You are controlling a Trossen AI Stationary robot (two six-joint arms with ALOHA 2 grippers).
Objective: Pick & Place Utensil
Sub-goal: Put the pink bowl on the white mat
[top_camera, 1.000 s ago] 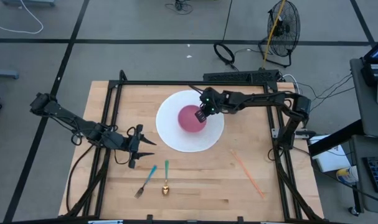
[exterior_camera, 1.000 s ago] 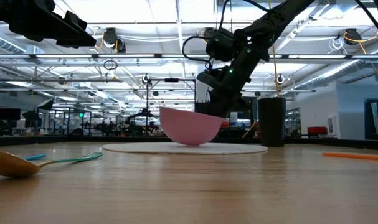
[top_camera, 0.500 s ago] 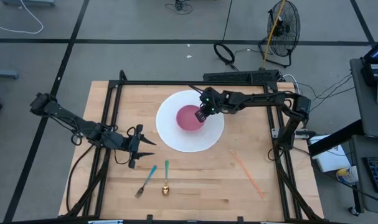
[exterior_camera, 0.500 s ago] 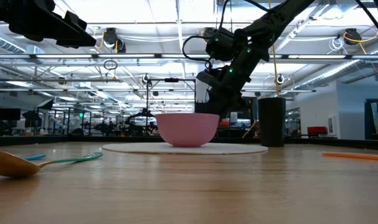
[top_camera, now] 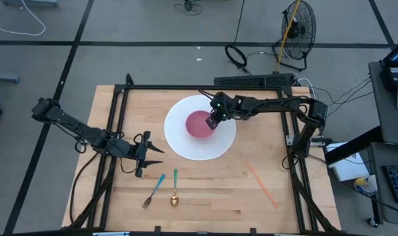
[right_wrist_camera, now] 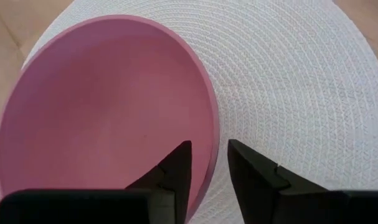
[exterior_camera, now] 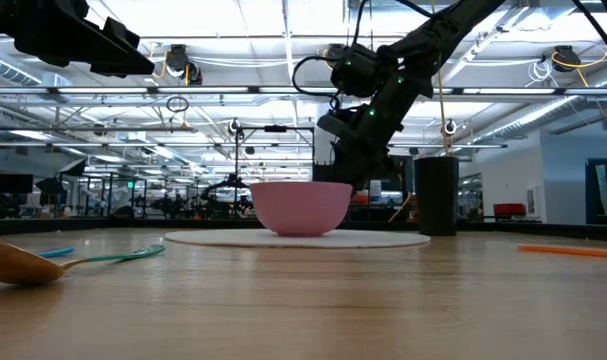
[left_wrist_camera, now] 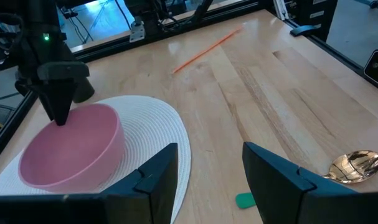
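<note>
A pink bowl (top_camera: 200, 124) sits upright on a round white mat (top_camera: 200, 148) near the middle of a wooden table (top_camera: 264, 196). The right gripper (top_camera: 212, 122) hangs over the bowl's rim, its fingers (right_wrist_camera: 176, 167) parted with the rim between them, one inside the bowl and one outside; whether they touch the rim is hard to tell from the wrist view. The left gripper (top_camera: 148, 156) hovers off the mat's edge with its fingers (left_wrist_camera: 156, 177) spread wide and nothing between them. The utensils lie on the bare wood toward the table's near edge, just beyond the left gripper: a gold spoon (top_camera: 175, 196) with a green handle and, just beside it, a fork (top_camera: 153, 191) with a blue handle. An orange straw (top_camera: 261, 183) lies well apart on the right side.
</note>
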